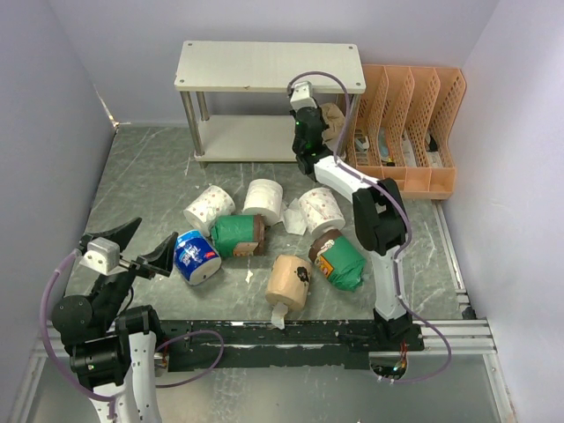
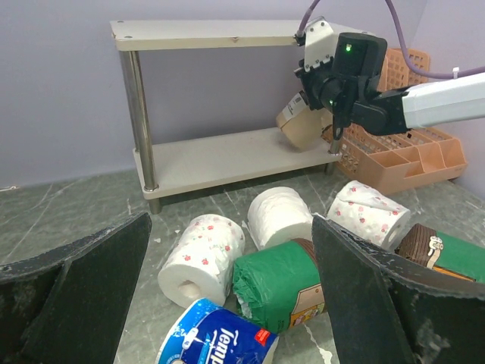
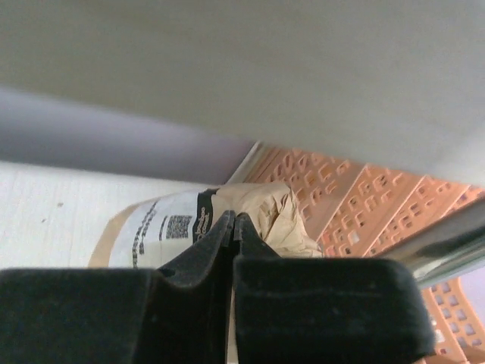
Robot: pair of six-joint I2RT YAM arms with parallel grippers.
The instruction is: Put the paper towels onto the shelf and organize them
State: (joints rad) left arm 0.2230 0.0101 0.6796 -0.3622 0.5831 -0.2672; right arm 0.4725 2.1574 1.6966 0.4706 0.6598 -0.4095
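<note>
The shelf (image 1: 264, 66) stands at the back, both boards pale; it also shows in the left wrist view (image 2: 220, 158). My right gripper (image 1: 322, 134) (image 3: 236, 218) reaches under the top board and is shut on the wrapper of a tan paper towel roll (image 1: 334, 117) (image 2: 301, 123) (image 3: 151, 224), held tilted over the lower board's right end. On the table lie two white patterned rolls (image 1: 209, 207) (image 1: 319, 210), a plain white roll (image 1: 263, 199), two green-wrapped rolls (image 1: 236, 235) (image 1: 339, 262), a blue-white roll (image 1: 196, 256) and a tan roll (image 1: 288, 280). My left gripper (image 1: 144, 247) (image 2: 231, 224) is open and empty, near the blue-white roll (image 2: 216, 337).
An orange perforated file organizer (image 1: 414, 115) (image 2: 409, 152) (image 3: 341, 197) stands right of the shelf, close to the right gripper. Purple walls enclose the table on the left, back and right. A dark rail (image 1: 291, 335) runs along the near edge.
</note>
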